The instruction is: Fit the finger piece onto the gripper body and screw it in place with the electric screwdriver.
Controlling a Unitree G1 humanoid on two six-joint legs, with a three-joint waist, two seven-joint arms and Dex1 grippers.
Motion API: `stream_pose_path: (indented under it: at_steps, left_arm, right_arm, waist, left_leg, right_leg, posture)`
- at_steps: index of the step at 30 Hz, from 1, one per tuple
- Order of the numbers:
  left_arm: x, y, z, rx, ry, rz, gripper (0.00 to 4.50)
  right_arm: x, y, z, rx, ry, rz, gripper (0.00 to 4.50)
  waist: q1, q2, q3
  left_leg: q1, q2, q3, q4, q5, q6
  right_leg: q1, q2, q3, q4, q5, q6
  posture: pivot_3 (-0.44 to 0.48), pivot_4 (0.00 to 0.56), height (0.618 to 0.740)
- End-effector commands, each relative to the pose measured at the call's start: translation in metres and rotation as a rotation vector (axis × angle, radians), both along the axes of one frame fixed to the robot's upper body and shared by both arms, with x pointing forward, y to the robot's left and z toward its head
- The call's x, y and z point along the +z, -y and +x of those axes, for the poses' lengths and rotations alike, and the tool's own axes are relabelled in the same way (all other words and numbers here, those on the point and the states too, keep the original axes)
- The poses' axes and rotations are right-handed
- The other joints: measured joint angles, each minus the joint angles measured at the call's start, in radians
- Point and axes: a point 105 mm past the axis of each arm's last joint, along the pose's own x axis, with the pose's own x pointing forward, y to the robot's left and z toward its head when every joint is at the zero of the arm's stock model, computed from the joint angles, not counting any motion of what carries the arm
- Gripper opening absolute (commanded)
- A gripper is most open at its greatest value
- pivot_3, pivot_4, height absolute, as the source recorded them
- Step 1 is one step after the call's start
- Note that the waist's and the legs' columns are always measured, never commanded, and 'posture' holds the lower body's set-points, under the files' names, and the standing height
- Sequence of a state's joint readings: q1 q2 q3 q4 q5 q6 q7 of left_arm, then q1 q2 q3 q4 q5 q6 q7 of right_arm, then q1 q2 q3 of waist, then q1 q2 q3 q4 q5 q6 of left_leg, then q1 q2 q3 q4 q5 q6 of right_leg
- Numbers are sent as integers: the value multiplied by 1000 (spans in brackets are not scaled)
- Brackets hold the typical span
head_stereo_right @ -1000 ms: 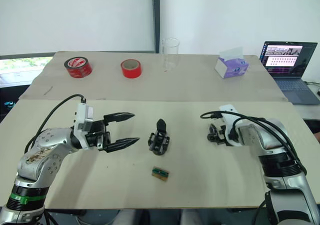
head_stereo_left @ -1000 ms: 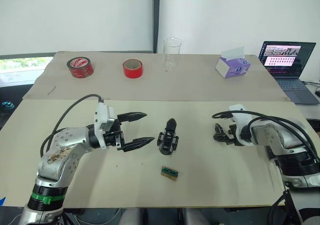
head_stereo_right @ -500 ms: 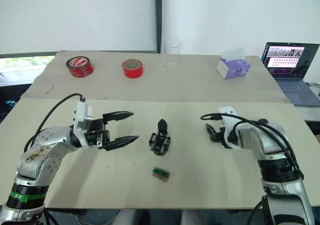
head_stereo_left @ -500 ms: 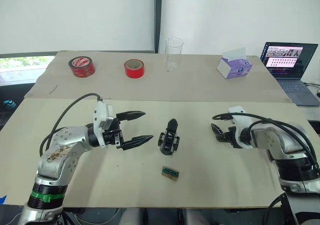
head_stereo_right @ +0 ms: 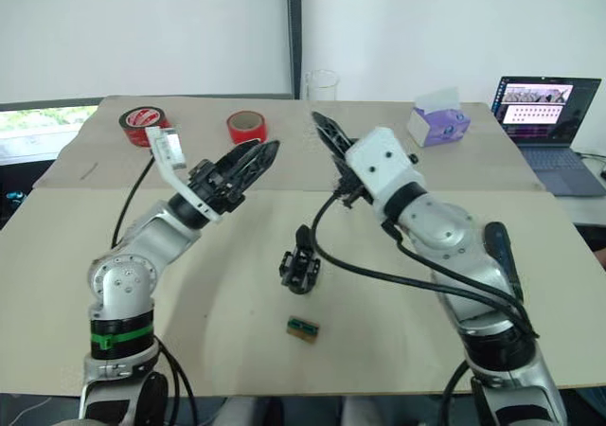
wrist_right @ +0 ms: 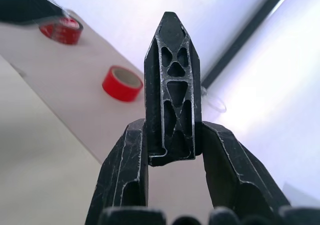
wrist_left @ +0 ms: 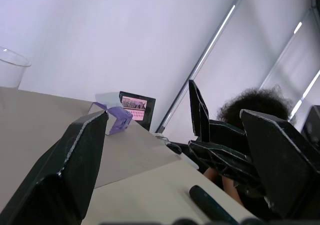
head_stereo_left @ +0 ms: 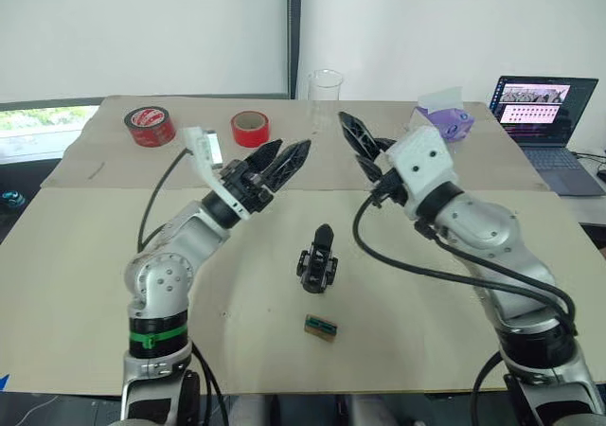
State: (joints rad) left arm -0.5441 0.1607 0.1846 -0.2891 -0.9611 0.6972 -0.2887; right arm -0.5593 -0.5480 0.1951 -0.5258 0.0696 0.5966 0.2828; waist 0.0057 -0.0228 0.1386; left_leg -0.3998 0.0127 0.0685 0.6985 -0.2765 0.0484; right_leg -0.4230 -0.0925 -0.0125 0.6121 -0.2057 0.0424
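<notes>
**Up in the air: both arms raised over the gripper body**

Above the surface, the right gripper is clamped on the finger piece, pointy end outward. The left gripper hangs nearby, fingers spread and empty. Down below, the gripper body stands upright. That dark rod by the right arm is probably the electric screwdriver.

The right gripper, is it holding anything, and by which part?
Yes: the right gripper pinches the finger piece by its blunt lower end, pointed tip sticking out.
</notes>
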Motion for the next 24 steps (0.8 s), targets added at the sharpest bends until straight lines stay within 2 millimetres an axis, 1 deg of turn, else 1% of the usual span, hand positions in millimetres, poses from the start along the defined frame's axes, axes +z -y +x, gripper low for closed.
stream_pose_path:
  at_steps: [1, 3, 6, 10, 16, 18, 19, 22, 24]
  left_arm:
    - [18, 9, 2, 32, 15, -74, 4500]
    - [19, 12, 3, 27, 9, -98, 4500]
    - [19, 12, 7, 35, -20, -150, 4500]
    - [16, 14, 10, 16, -45, -173, 4500]
    - [14, 20, 8, -25, -51, -200, 4500]
    - [13, 20, 7, -26, -51, -208, 3939]
    - [12, 23, 3, -55, -50, -210, 3625]
    - [11, 30, -5, -120, -43, -213, 2205]
    - [11, 30, -6, -123, -40, -215, 1194]
  right_arm:
    - [12, -10, -4, 25, 110, -29, 1113]
    - [14, -17, -5, 45, 131, -26, 1113]
    - [14, -23, -8, 74, 154, -35, 1113]
    - [13, -24, -7, 79, 163, -37, 1113]
    - [15, -29, -10, 116, 181, -31, 1113]
    - [14, -29, -10, 120, 179, -29, 1113]
    - [14, -29, -10, 118, 178, -20, 1113]
    - [15, -29, -11, 118, 175, -7, 1113]
    - [14, -29, -11, 124, 170, -2, 1113]
  waist:
    - [3, 0, 0]
    - [3, 0, 0]
    - [3, 0, 0]
    - [1, 0, 0]
    - [1, 0, 0]
    - [2, 0, 0]
    - [1, 0, 0]
    - [1, 0, 0]
    - [1, 0, 0]
  left_leg:
    - [0, 0, 0, 0, 0, 0]
    - [0, 0, 0, 0, 0, 0]
    - [1, 0, 0, -1, 0, 0]
    - [1, 0, 0, -1, 0, 0]
    - [1, 0, 0, -1, 0, 0]
    - [1, 0, 0, -1, 0, 0]
    - [1, 0, 0, -1, 0, 0]
    - [1, 0, 0, -1, 0, 0]
    - [1, 0, 0, -1, 0, 0]
  right_leg:
    - [0, 0, 0, 0, 0, 0]
    - [0, 0, 0, 0, 0, 0]
    - [0, 1, 0, 0, 0, -1]
    - [0, 1, 0, 0, 0, -1]
    - [0, 1, 0, 0, 0, -1]
    - [0, 1, 0, 0, 0, -1]
    - [0, 1, 0, 0, 0, -1]
    - [0, 1, 0, 0, 0, -1]
    - [0, 1, 0, 0, 0, -1]
  posture:
    - [0, 150, 740]
    - [0, 150, 740]
    - [0, 150, 740]
    - [0, 150, 740]
    - [0, 150, 740]
    - [0, 150, 740]
    - [0, 150, 740]
    - [0, 150, 740]
    - [0, 150, 740]
